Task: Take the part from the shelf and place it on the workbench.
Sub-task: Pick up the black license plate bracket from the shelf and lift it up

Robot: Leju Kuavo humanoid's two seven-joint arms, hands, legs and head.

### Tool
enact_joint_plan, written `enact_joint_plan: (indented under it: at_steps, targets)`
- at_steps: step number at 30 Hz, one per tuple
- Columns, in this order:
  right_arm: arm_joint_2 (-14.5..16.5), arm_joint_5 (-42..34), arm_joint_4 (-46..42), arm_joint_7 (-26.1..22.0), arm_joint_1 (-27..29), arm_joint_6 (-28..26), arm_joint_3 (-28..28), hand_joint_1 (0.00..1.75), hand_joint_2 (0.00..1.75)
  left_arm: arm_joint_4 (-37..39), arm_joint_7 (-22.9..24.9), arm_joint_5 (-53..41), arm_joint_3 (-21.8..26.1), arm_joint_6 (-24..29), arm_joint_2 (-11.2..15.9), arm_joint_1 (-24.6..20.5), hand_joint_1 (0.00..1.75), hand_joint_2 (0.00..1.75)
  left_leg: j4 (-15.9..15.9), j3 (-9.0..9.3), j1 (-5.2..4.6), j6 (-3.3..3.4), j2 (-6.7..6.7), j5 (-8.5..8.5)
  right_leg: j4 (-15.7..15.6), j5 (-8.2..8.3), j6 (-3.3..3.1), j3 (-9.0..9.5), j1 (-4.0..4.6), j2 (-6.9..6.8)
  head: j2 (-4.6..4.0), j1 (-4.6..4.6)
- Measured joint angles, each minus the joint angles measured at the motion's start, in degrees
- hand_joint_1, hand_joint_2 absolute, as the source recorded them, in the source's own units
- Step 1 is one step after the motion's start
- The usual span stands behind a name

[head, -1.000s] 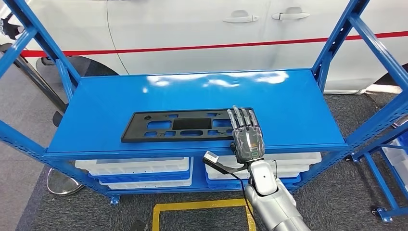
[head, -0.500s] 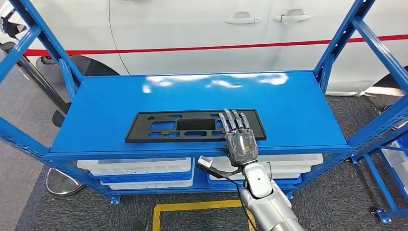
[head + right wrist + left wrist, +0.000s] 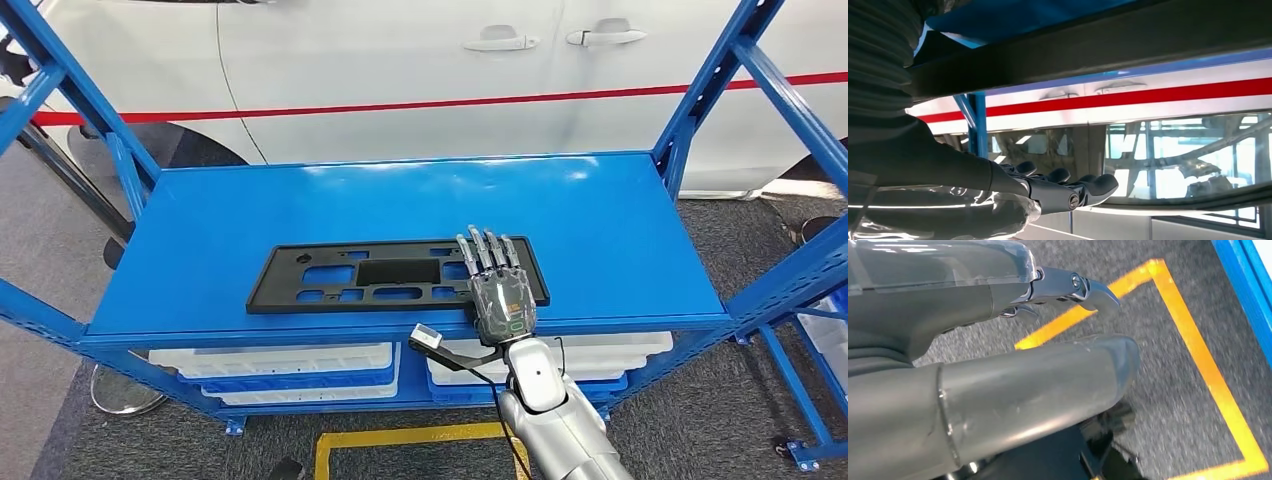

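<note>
A: While the right hand (image 3: 499,290) is held palm-down above the top board of the blue metal shelf rack (image 3: 620,230), where is the part found?

B: The flat black plastic panel with rectangular cut-outs (image 3: 380,277) is seen lying flat on that board. Part of it near its right end is covered by the hand, and most of it is stretched away to the hand's left. The fingers (image 3: 487,252) are held straight and close together over the panel, pointing away from the robot toward the white car body with a red stripe (image 3: 400,70), which is seen beyond the fingertips.

A: Is the panel gripped?

B: No. The fingers are noted as extended and above the panel, with a gap between. In the right wrist view the dark fingers (image 3: 1063,187) are seen stretched out level with nothing closed inside them.

A: And the left hand (image 3: 998,340)?

B: It is recorded in its own wrist view hanging over grey carpet marked with yellow floor tape (image 3: 1198,365). Nothing is seen held in it; how far its fingers are spread cannot be judged.

A: Anything below the right hand?

B: White plastic bins (image 3: 290,360) are noted on the lower shelf level, under the wrist.
</note>
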Motion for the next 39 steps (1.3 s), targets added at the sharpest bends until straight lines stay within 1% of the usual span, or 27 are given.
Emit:
enact_joint_plan:
  at_steps: [2, 4, 5, 6, 7, 9, 10, 11, 13, 15, 17, 19, 20, 21, 22, 23, 25, 26, 27, 30, 31, 33, 35, 36, 37, 38, 39]
  targets:
    - [0.1, 0.0, -0.2, 0.0, -0.1, 0.0, 0.0, 0.00, 1.75, 0.0, 0.0, -0.1, 0.1, 0.0, 0.0, -0.1, 0.00, 0.00, 4.2, -1.79, 0.17, -0.63, 0.05, -2.46, -0.3, -0.18, -0.57, 0.54, -0.20, -0.14, 0.00, -0.02]
    - [0.1, 0.0, -0.3, 0.0, -0.1, 0.0, 0.0, 0.00, 1.75, 0.0, 0.0, -0.2, 0.2, 0.0, 0.0, 0.0, 0.00, 0.00, 11.9, -5.75, 0.36, -1.08, 0.05, -5.58, -0.3, -0.39, -0.89, 0.75, -0.15, -0.23, 0.00, -0.02]
    - [0.1, 0.0, -0.3, 0.0, -0.1, 0.0, 0.0, 0.00, 1.75, 0.0, 0.0, -0.2, 0.2, 0.0, 0.0, 0.1, 0.00, 0.00, 14.8, -7.55, 0.44, -1.20, 0.06, -6.22, -0.3, -0.47, -0.97, 0.79, -0.11, -0.22, 0.00, -0.02]
    - [0.1, 0.0, -0.3, 0.0, -0.1, 0.0, 0.0, 0.00, 1.75, 0.0, 0.0, -0.2, 0.2, 0.0, 0.0, 0.1, 0.00, 0.00, 15.9, -8.49, 0.48, -1.21, 0.06, -5.71, -0.3, -0.54, -1.00, 0.87, -0.08, -0.17, 0.00, -0.02]
    - [0.1, 0.0, -0.3, 0.0, -0.1, 0.0, 0.0, 0.00, 1.75, 0.0, 0.0, -0.2, 0.2, 0.0, 0.0, 0.2, 0.00, 0.00, 14.6, -8.32, 0.50, -1.10, 0.06, -4.07, -0.3, -0.62, -0.99, 1.01, -0.06, -0.10, 0.00, -0.02]
    - [0.2, 0.0, -0.3, 0.0, -0.1, 0.0, 0.0, 0.00, 1.75, 0.0, 0.0, -0.2, 0.3, 0.0, 0.0, 0.1, 0.00, 0.00, 7.1, -5.43, 0.40, -0.46, 0.05, 0.70, -0.4, -0.82, -0.87, 1.47, -0.04, 0.01, 0.00, -0.01]
    - [0.2, 0.0, -0.3, 0.0, -0.1, 0.0, 0.0, 0.00, 1.75, 0.0, 0.0, -0.2, 0.3, 0.0, 0.1, 0.1, 0.00, 0.00, 3.5, -3.93, 0.22, -0.04, 0.05, 2.29, -0.4, -0.89, -0.71, 1.61, 0.03, 0.04, 0.00, 0.00]
    - [0.2, 0.0, -0.3, 0.0, -0.2, 0.0, 0.0, 0.03, 1.75, 0.0, -0.1, -0.2, 0.3, 0.0, 0.1, 0.0, 0.00, 0.00, 1.0, -2.89, 0.01, 0.35, 0.05, 3.12, -0.4, -0.89, -0.47, 1.63, 0.02, 0.04, 0.00, 0.00]
    - [0.3, 0.0, -0.3, 0.0, -0.2, 0.0, 0.0, 0.90, 1.75, 0.0, -0.1, -0.3, 0.5, 0.0, 0.2, -0.1, 0.00, 0.00, -0.5, -2.36, -0.36, 0.85, 0.01, 3.18, -0.6, -0.73, 0.18, 1.55, -0.01, 0.01, 0.00, -0.01]
    - [0.3, 0.0, -0.3, -0.1, -0.2, 0.0, 0.0, 1.75, 1.75, 0.0, -0.1, -0.4, 0.5, 0.1, 0.2, 0.0, 0.00, 0.00, -1.5, -1.94, -0.08, 1.37, 0.00, 3.68, -0.7, -0.86, 0.87, 1.63, 0.04, -0.07, 0.00, 0.00]
    - [0.3, 0.0, -0.4, -0.2, -0.4, 0.0, 0.0, 1.75, 1.75, 0.0, -0.2, -0.6, 0.6, 0.2, 0.2, -0.1, 0.00, 0.00, -2.5, -1.43, 0.27, 1.94, 0.11, 4.32, 2.4, -3.02, 1.33, 0.39, 0.09, -0.09, 0.00, 0.02]
    - [0.2, 0.0, -0.3, -0.3, -0.4, 0.0, 0.0, 1.75, 1.75, 0.0, -0.2, -0.8, 0.6, 0.2, 0.2, -0.1, 0.00, 0.00, -2.6, -1.45, 0.23, 2.18, 0.19, 4.44, 9.4, -6.60, 1.56, -2.89, -0.05, -0.09, 0.00, 0.01]
    - [0.2, 0.0, -0.2, -0.3, -0.3, 0.0, 0.0, 1.75, 1.75, 0.0, -0.2, -0.9, 0.6, 0.2, 0.1, -0.1, 0.00, 0.00, -2.5, -1.53, 0.19, 2.19, 0.20, 4.40, 12.6, -7.72, 1.68, -4.50, -0.09, -0.10, 0.00, 0.01]
    - [0.1, 0.0, -0.1, -0.3, -0.2, 0.0, 0.0, 1.75, 1.75, 0.0, -0.2, -0.9, 0.6, 0.2, 0.1, -0.1, 0.00, 0.00, -2.3, -1.59, 0.17, 2.19, 0.19, 4.32, 14.2, -7.79, 1.77, -5.35, -0.13, -0.11, 0.00, 0.01]
    - [0.0, 0.0, -0.1, -0.4, -0.1, 0.0, 0.0, 1.75, 1.75, 0.0, -0.2, -0.9, 0.6, 0.2, 0.1, 0.0, 0.00, 0.00, -2.2, -1.63, 0.17, 2.16, 0.17, 4.20, 13.6, -6.73, 1.82, -5.11, -0.16, -0.12, 0.00, 0.02]
    - [0.0, 0.0, -0.1, -0.4, -0.1, 0.0, 0.0, 1.75, 1.75, 0.0, -0.3, -0.9, 0.6, 0.2, 0.1, 0.0, 0.00, 0.00, -1.9, -1.62, 0.18, 2.05, 0.13, 4.02, 10.9, -4.84, 1.81, -3.84, -0.19, -0.13, 0.00, 0.02]
    - [0.0, 0.0, -0.1, -0.4, -0.3, 0.0, 0.0, 1.75, 1.75, 0.0, -0.3, -1.0, 0.6, 0.2, 0.1, -0.1, 0.00, 0.00, -1.1, -1.77, 0.10, 1.64, 0.05, 3.47, 3.5, -1.60, 1.60, -0.23, -0.16, -0.13, 0.00, 0.02]
    - [0.0, 0.0, -0.1, -0.5, -0.3, 0.0, 0.0, 1.75, 1.75, 0.0, -0.3, -1.0, 0.6, 0.2, 0.0, -0.1, 0.00, 0.00, -0.7, -1.94, 0.01, 1.36, 0.01, 3.23, 1.1, -0.94, 1.36, 0.89, -0.12, -0.11, 0.00, 0.01]
    - [0.0, 0.0, -0.1, -0.5, -0.4, 0.0, 0.0, 1.75, 1.75, 0.0, -0.3, -1.0, 0.6, 0.3, 0.0, -0.2, 0.00, 0.00, -0.5, -2.11, -0.09, 1.09, -0.01, 3.05, 0.0, -0.93, 1.10, 1.33, -0.02, -0.07, 0.00, 0.01]
    - [-0.1, 0.0, -0.1, -0.7, -0.4, 0.0, -0.1, 1.75, 1.75, 0.0, -0.5, -1.0, 0.7, 0.3, 0.0, -0.2, 0.00, 0.00, -0.1, -2.29, -0.04, 0.33, -0.02, 2.67, -0.2, -0.94, 0.17, 1.28, 0.03, 0.03, 0.00, 0.00]
    - [-0.1, 0.0, -0.2, -0.8, -0.4, 0.0, -0.1, 1.75, 1.75, 0.0, -0.6, -1.0, 0.7, 0.3, 0.0, -0.2, 0.00, 0.00, 0.7, -2.61, 0.03, 0.04, 0.00, 1.98, -0.4, -0.88, -0.16, 1.35, -0.07, 0.00, 0.00, -0.02]
    - [0.0, 0.0, -0.4, -1.2, -0.5, 0.0, -0.1, 1.75, 1.75, 0.0, -0.9, -1.0, 0.8, 0.4, 0.0, -0.3, 0.00, 0.00, 5.7, -4.76, 0.24, -0.59, 0.04, -1.06, -0.5, -0.83, -0.57, 1.50, -0.22, -0.11, 0.00, -0.02]
    - [-0.1, -0.1, -0.4, -1.4, -0.5, 0.0, -0.1, 1.75, 1.75, 0.0, -1.0, -1.0, 1.0, 0.3, 0.0, -0.4, 0.00, 0.00, 13.3, -8.29, 0.44, -1.04, 0.06, -4.33, -0.5, -0.89, -0.73, 1.50, -0.15, -0.19, 0.00, -0.02]
    - [-0.1, -0.1, -0.4, -1.4, -0.5, 0.0, -0.2, 1.75, 1.75, 0.0, -1.0, -1.0, 1.1, 0.3, 0.0, -0.3, 0.00, 0.00, 15.5, -9.42, 0.50, -1.11, 0.06, -4.74, -0.5, -0.92, -0.76, 1.53, -0.10, -0.21, 0.00, -0.02]
    - [-0.1, -0.1, -0.4, -1.4, -0.5, 0.0, -0.3, 1.75, 1.75, 0.0, -1.1, -1.0, 1.2, 0.3, 0.0, -0.3, 0.00, 0.00, 15.7, -9.61, 0.51, -1.07, 0.06, -4.06, -0.5, -0.95, -0.77, 1.58, -0.07, -0.20, 0.00, -0.02]
    - [-0.1, -0.1, -0.5, -1.5, -0.5, 0.0, -0.3, 1.75, 1.75, 0.0, -1.1, -1.0, 1.2, 0.3, 0.0, -0.3, 0.00, 0.00, 13.5, -8.64, 0.51, -0.90, 0.06, -2.28, -0.5, -0.98, -0.76, 1.69, -0.04, -0.16, 0.00, -0.03]
    - [-0.1, -0.1, -0.6, -1.5, -0.5, 0.0, -0.3, 1.75, 1.75, 0.0, -1.1, -1.0, 1.3, 0.3, 0.0, -0.3, 0.00, 0.00, 9.5, -6.81, 0.48, -0.58, 0.06, 0.04, -0.5, -1.01, -0.74, 1.82, -0.02, -0.12, 0.00, -0.03]
